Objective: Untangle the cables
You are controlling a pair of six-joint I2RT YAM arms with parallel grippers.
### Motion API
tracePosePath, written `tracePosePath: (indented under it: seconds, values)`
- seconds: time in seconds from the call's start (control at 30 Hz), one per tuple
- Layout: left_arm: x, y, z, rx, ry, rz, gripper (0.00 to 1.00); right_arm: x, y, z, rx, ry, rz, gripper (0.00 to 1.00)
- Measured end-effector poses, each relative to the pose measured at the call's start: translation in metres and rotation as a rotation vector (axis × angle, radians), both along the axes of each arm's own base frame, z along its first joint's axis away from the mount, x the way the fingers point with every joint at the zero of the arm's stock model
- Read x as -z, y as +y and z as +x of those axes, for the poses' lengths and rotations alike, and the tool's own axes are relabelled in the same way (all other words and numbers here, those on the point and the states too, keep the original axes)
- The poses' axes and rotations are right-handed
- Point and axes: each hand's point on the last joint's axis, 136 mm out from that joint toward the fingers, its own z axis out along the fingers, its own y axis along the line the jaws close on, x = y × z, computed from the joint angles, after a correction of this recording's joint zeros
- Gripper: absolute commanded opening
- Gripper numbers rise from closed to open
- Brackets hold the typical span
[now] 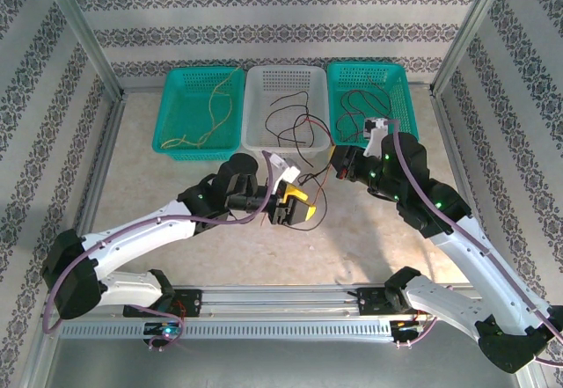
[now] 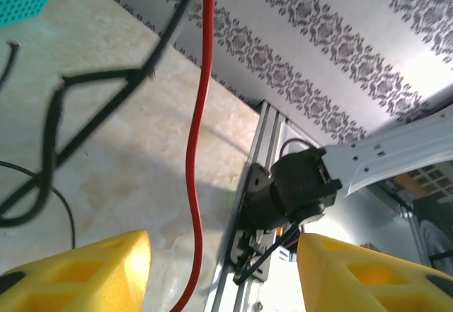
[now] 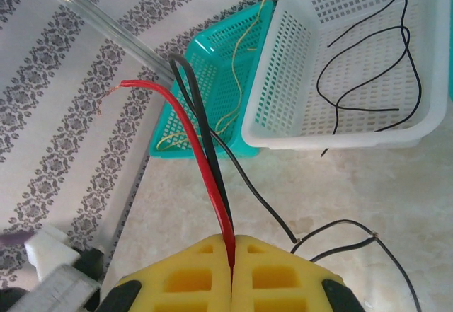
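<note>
red cable held at one end, not yet free of the black

i have the right gripper (image 3: 232, 250) pressed together on the red cable (image 3: 191, 142). it rises out of the seam between the yellow pads (image 3: 276, 276) and ends in a bare copper tip. a black cable (image 3: 204, 139) runs up right beside it from the same seam. i cannot tell whether that one is clamped too or only lies against the red.

the left gripper (image 2: 224, 255) is spread wide, and the red strand hangs down through the gap, touching neither finger as far as i can see. both grippers sit above the table (image 1: 158, 194), just in front of the white basket (image 1: 257, 106), which has black strands in it. yellow cables (image 1: 214, 106) lie in the left teal basket (image 1: 167, 115) and red ones in the right teal basket (image 1: 406, 98).

i read this as the step of separating the red one: one end is held and the rest crosses a black strand in the left wrist view. next, i judge, the left jaws need to close on the red alone, away from that crossing. then the two grippers draw apart so the black slips off. the care is in not catching the black in the pinch.
</note>
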Motion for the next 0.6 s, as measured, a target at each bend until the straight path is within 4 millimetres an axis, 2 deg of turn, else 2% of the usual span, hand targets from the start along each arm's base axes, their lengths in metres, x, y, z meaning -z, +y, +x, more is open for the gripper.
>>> tracePosePath:
  seconds: [0.07, 0.1, 0.23, 0.33, 0.37, 0.4, 0.53, 0.6]
  values:
    - [0.005, -0.004, -0.002, 0.009, -0.006, 0.025, 0.55, -0.002, 0.000, 0.001, 0.003, -0.002, 0.010, 0.00]
    - [0.008, -0.006, -0.003, 0.013, -0.011, 0.036, 0.51, -0.003, 0.001, 0.001, 0.004, -0.003, 0.014, 0.00]
    - [0.018, -0.013, 0.001, 0.015, -0.026, 0.073, 0.30, -0.004, 0.001, 0.001, 0.008, -0.002, 0.026, 0.00]
    - [0.017, -0.014, 0.003, 0.011, -0.043, 0.079, 0.11, -0.004, 0.001, 0.001, 0.009, 0.000, 0.028, 0.00]
    - [0.016, -0.014, 0.004, 0.006, -0.049, 0.079, 0.05, -0.004, 0.001, 0.001, 0.009, 0.000, 0.028, 0.04]
    - [0.016, -0.014, 0.005, 0.002, -0.052, 0.080, 0.00, -0.004, 0.001, 0.002, 0.011, -0.001, 0.029, 0.12]
    - [0.012, -0.013, 0.005, -0.007, -0.063, 0.075, 0.00, -0.005, -0.002, 0.001, 0.022, -0.003, 0.033, 0.58]
    - [0.005, -0.011, 0.004, -0.008, -0.074, 0.060, 0.00, -0.003, -0.003, 0.001, 0.027, -0.002, 0.021, 0.68]
